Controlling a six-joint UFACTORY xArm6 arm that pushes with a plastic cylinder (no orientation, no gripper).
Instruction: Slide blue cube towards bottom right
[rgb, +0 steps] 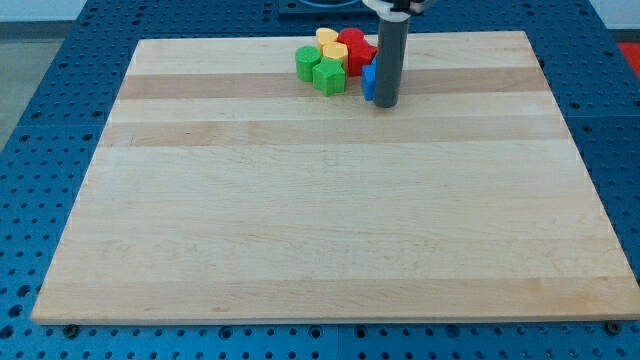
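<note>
You will find no legible text, label, brand, number or sign anywhere here, neither on the wooden worktop (320, 200) nor on the coloured blocks.

the blue cube (368, 82) sits near the board's 12 o'clock edge, just right of centre. only a narrow strip of its left side shows, bright blue with an upright face; the rest is hidden, so its exact turn cannot be told. it lies flat on the wood, at the 3 o'clock end of the block cluster there.
</note>
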